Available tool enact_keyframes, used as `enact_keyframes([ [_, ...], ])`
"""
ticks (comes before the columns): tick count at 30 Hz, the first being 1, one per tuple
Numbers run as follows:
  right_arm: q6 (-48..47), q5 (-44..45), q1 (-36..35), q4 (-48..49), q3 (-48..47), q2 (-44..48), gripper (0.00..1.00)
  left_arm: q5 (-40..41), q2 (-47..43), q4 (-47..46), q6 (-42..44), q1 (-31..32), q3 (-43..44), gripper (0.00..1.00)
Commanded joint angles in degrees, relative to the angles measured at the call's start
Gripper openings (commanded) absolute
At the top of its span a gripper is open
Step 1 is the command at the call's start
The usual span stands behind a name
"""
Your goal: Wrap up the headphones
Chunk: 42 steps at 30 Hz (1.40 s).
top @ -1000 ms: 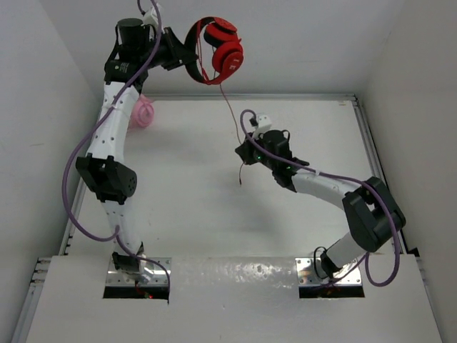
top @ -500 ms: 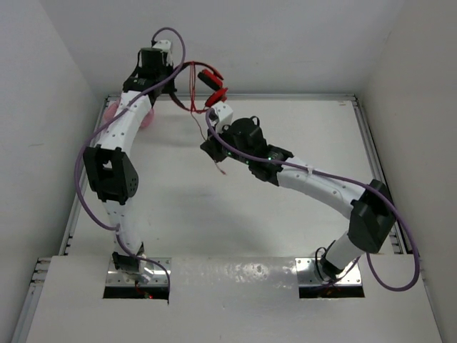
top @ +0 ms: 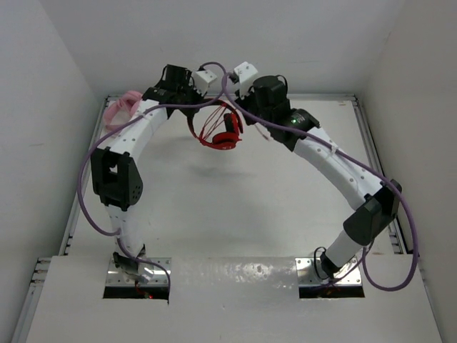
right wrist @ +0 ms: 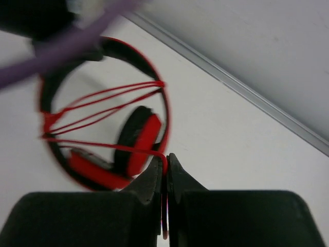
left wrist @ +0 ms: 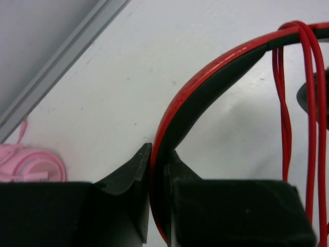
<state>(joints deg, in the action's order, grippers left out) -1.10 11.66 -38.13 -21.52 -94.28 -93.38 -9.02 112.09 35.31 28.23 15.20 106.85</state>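
Observation:
The red headphones hang above the far middle of the table between the two arms. My left gripper is shut on the black-lined headband; in the top view it sits at the headphones' left. Several turns of the thin red cord lie across the headband. My right gripper is shut on the cord, which runs taut from the jaws to the headband. The ear cups hang inside the band. In the top view the right gripper is just right of the headphones.
Pale pink headphones lie at the far left corner by the table rail; they also show in the left wrist view. The back wall and rail run close behind both grippers. Purple arm cables loop near the headphones.
Both grippers have moved together at the far middle. The right gripper swung up and right behind the headphones with the cord. The headphones dropped lower and more cord turns lie across the band.

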Motion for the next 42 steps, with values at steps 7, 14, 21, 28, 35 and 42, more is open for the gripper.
enact_keyframes([
  [7,-3.64,1.61,10.7,7.89,-7.49,-4.69,0.0,-19.01,-4.87,13.72,6.66,2.2,10.31,0.0],
  [14,0.75,-1.81,14.04,9.03,-13.74,-9.18,0.0,-20.43,-4.69,15.49,2.81,4.4,11.54,0.0],
  [21,6.99,-6.63,17.47,10.7,-6.98,-8.14,0.0,-22.27,-4.43,13.3,-7.56,3.43,16.11,0.0],
  [28,9.27,-18.57,19.06,16.92,3.83,-4.79,0.2,-26.05,-4.08,12.94,-12.57,3.26,19.36,0.0],
  [35,15.69,-25.37,19.06,32.66,21.3,-0.58,0.16,-27.99,-3.81,11.8,-15.48,3.26,21.29,0.0],
  [42,20.61,-22.91,19.06,44.97,31.61,4.08,0.2,-29.21,-3.64,11.36,-17.5,3.08,22.35,0.0],
])
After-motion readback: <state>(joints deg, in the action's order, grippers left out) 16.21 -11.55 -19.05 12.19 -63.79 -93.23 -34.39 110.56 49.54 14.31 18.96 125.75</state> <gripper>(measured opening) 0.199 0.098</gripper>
